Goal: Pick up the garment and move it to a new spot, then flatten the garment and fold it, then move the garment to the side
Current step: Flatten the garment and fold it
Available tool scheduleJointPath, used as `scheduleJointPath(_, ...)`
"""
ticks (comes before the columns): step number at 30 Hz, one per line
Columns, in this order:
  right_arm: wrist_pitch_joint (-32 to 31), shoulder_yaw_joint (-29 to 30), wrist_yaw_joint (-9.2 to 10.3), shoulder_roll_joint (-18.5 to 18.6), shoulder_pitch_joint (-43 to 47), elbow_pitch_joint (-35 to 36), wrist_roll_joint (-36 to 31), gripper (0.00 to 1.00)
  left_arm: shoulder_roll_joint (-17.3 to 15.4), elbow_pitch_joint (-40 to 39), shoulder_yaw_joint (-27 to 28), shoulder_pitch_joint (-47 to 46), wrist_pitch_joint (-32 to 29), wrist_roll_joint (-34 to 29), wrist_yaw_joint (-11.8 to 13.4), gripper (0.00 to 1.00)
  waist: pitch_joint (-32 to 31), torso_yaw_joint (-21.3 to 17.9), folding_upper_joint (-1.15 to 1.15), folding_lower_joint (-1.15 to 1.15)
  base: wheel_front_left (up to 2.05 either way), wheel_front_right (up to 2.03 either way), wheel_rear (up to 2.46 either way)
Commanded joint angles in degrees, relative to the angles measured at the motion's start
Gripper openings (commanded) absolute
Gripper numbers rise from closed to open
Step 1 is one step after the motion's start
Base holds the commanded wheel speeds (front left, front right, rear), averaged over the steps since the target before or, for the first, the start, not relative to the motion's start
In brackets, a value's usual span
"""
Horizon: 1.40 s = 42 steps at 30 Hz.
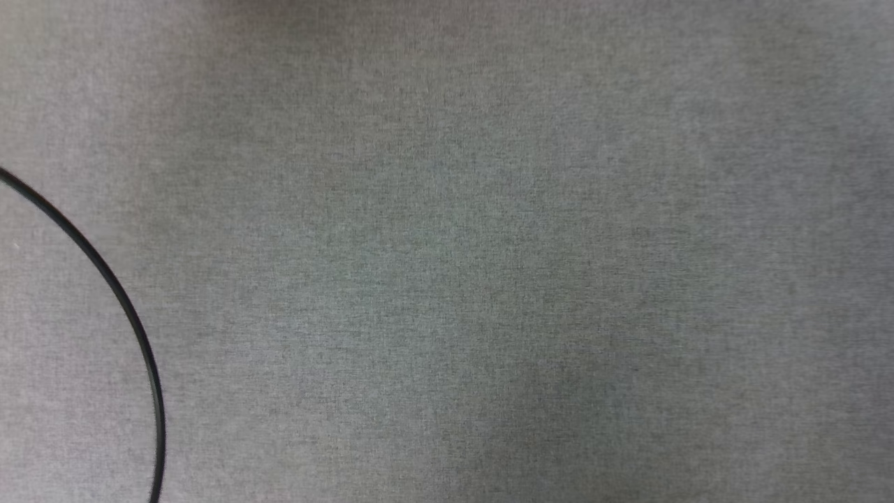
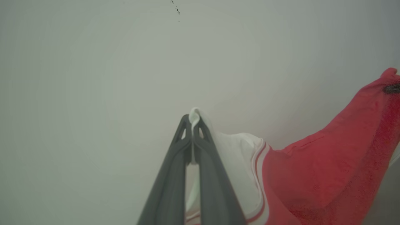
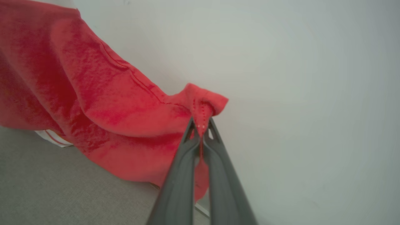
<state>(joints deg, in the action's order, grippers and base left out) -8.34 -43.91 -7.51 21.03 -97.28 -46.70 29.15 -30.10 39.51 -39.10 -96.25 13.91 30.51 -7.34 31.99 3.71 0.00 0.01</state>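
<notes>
Pinching garment (image 3: pixel 103 103) edges: both grippers (image 2: pixel 193 121) (image 3: pixel 202 124).

1 garment (image 2: pixel 328 175) is counted, 2 grippers are seen, the left gripper (image 2: pixel 193 123) and the right gripper (image 3: pixel 201 125), each with 2 dark fingers (image 2: pixel 168 187), and 1 black cable (image 1: pixel 112 279) and 1 grey cloth surface (image 1: pixel 489 244) are noted.

garment (image 2: pixel 312 175) | red, white sleeve, striped trim | hanging, sagging, pinched at two edges

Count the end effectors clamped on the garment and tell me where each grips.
2. The left end effector is shut on a white sleeve fold of the garment; the right end effector is shut on a red stitched edge. None is hidden.
</notes>
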Motion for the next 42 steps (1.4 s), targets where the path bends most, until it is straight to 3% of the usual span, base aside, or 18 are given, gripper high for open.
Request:
scheduleJointPath(1,0.69,-0.87,0.04,-0.43,2.47,-0.44,0.85,0.00,-0.29,-0.55,-0.46,2.75,0.47,0.29,-0.05,0.00,-1.56,-0.43,0.00,-0.01,0.00,0.00,0.00)
scheduleJointPath(7,4.16,-6.23,0.04,-0.62,14.00,0.84,6.18,0.00,-2.24,-4.44,-0.48,18.76,1.19,3.78,0.23,0.00,-5.86,-1.09,0.00,-0.01,0.00,0.00,0.00)
scheduleJointPath(16,6.98,-14.48,0.04,5.16,31.23,5.41,12.79,0.00,-5.49,-16.62,-0.96,45.62,1.38,6.08,4.81,0.00,-13.29,-1.33,0.00,-0.01,0.00,0.00,0.00)
scheduleJointPath(21,7.76,-18.06,0.04,8.87,39.76,9.28,15.71,0.00,-8.76,-25.46,-3.25,60.38,0.51,6.83,8.92,0.00,-17.60,-1.65,0.00,-0.01,0.00,0.00,0.00)
scheduleJointPath(30,9.99,-19.11,0.04,15.65,54.42,14.16,17.98,0.00,-14.21,-39.32,-6.07,82.42,-2.94,11.27,18.46,0.00,-24.00,-1.73,0.00,-0.01,0.00,0.00,0.00)
scheduleJointPath(38,10.24,-15.84,0.04,21.12,67.53,20.54,19.29,0.00,-17.02,-46.32,-7.00,97.16,-3.09,15.98,25.76,0.00,-28.57,-1.47,0.00,-0.01,0.00,0.00,0.00)
scheduleJointPath(42,9.44,-12.55,0.04,22.90,74.71,24.16,19.17,0.00,-17.94,-47.85,-7.39,102.40,-2.58,17.75,28.12,0.00,-30.10,-1.07,0.00,-0.01,0.00,0.00,0.00)
